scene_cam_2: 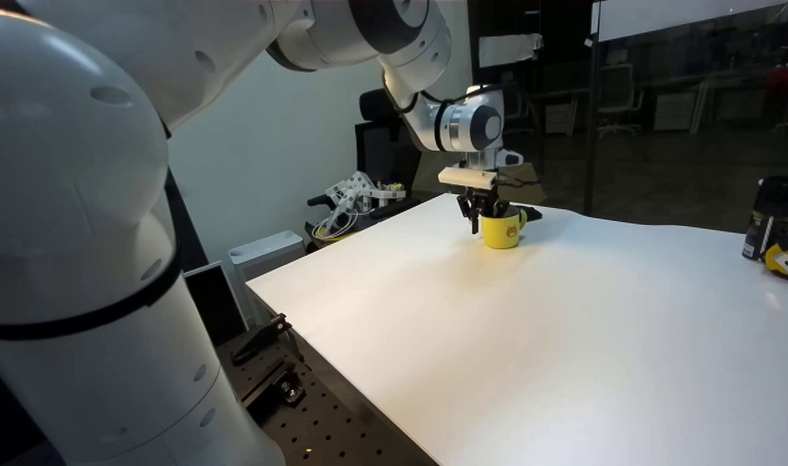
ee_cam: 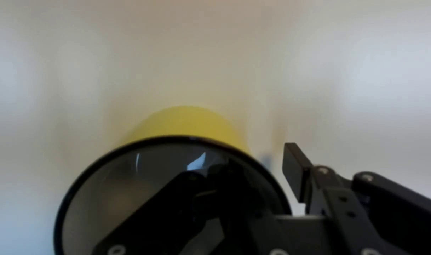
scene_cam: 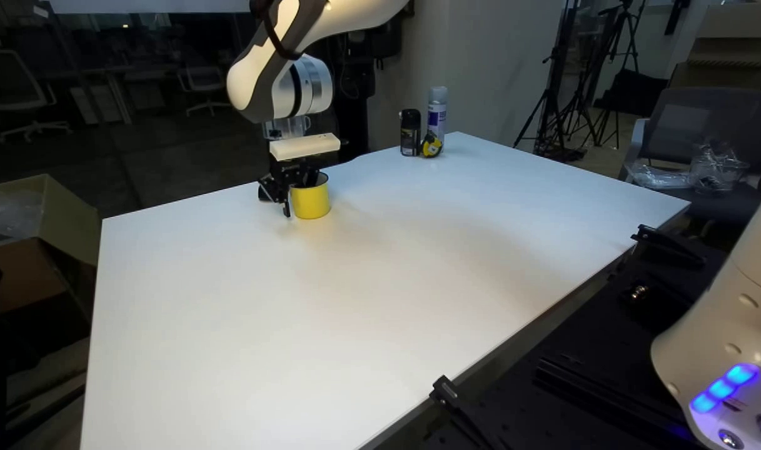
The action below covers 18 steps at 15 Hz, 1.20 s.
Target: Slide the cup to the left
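The yellow cup point(scene_cam: 312, 201) stands upright on the white table near its far edge, and it also shows in an exterior view point(scene_cam_2: 500, 232) with a bear print and a handle. In the wrist view the cup point(ee_cam: 187, 122) shows its dark rim and grey inside. My gripper point(ee_cam: 263, 173) is open and straddles the cup wall. One finger is down inside the cup, the other is outside with a visible gap to the wall. The gripper shows in both exterior views point(scene_cam: 298, 190) point(scene_cam_2: 484, 213). The inner fingertip is hidden by the cup in the exterior views.
The white table point(scene_cam: 262, 312) carries a black can point(scene_cam: 410, 132), a spray can point(scene_cam: 437, 115) and a yellow-black tape measure point(scene_cam: 432, 145) away from the cup. A small flat black object point(scene_cam_2: 532, 212) lies behind the cup by the table's edge. The robot base point(scene_cam: 724, 350) stands at the near side.
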{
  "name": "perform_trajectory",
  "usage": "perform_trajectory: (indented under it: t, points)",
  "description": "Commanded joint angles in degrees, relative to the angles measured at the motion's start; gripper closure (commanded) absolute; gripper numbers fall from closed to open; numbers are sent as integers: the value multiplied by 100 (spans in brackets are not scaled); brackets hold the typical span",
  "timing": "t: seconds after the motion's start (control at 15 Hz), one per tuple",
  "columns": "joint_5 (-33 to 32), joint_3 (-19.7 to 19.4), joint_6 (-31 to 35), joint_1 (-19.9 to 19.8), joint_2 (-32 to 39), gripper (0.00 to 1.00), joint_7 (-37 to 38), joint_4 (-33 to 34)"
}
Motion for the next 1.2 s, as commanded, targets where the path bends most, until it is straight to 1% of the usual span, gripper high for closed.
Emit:
perform_trajectory:
  t: [0.0,0.27,0.33,0.4,0.67,0.93,1.07,1.13]
  points:
    - [-36,35,76,23,-45,32,183,-158]
    - [-154,-83,193,125,-222,5,314,-309]
    - [-193,-121,230,162,-263,2,350,-344]
    - [-248,-163,262,204,-314,0,387,-384]
    - [-547,-342,377,415,-607,0,585,-539]
    - [-895,-495,470,672,-1133,0,783,-827]
    - [-1031,-487,426,758,-1455,0,813,-1002]
    - [-1009,-393,387,728,-1601,0,716,-1072]
